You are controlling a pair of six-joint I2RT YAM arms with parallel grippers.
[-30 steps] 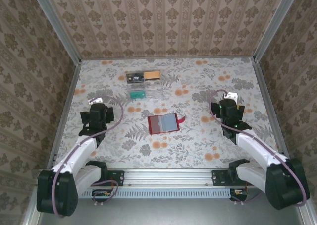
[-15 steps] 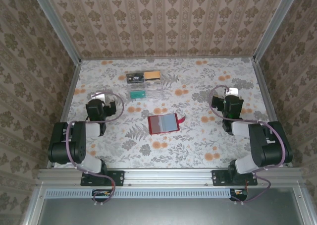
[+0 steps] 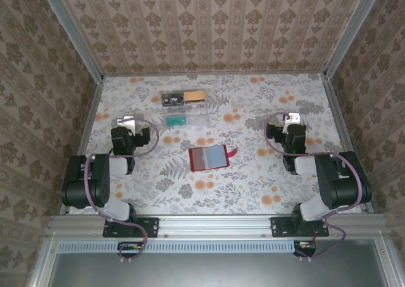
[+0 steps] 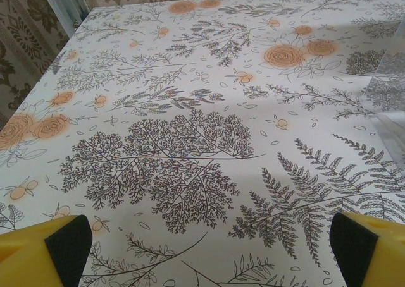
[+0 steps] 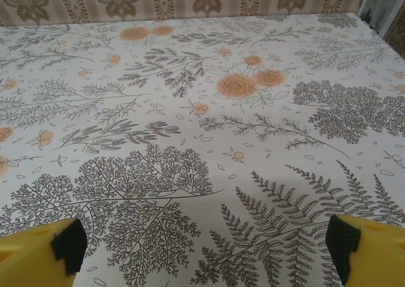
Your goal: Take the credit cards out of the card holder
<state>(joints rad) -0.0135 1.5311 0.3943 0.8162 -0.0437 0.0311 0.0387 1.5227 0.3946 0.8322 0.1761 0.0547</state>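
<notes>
Moved a little away from the bases since a second ago; left gripper (image 4: 212, 252) and right gripper (image 5: 205, 249) spread wide, holding nothing, low over desk (image 3: 253, 192). Mid-desk between them, card holder (image 3: 209, 158) lying open, well apart from both. Just beyond it, clear box (image 3: 185, 110). Floral cloth underneath, damask-papered walls (image 3: 209, 28) around.

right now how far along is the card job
Looks done: the card holder lies open on the table, grey-blue inside up, and a clear box beyond it holds a few card-like pieces. In hand: nothing; left gripper and right gripper are open, both apart from the holder. Left: unclear, since whether cards remain inside is too small to tell.
</notes>
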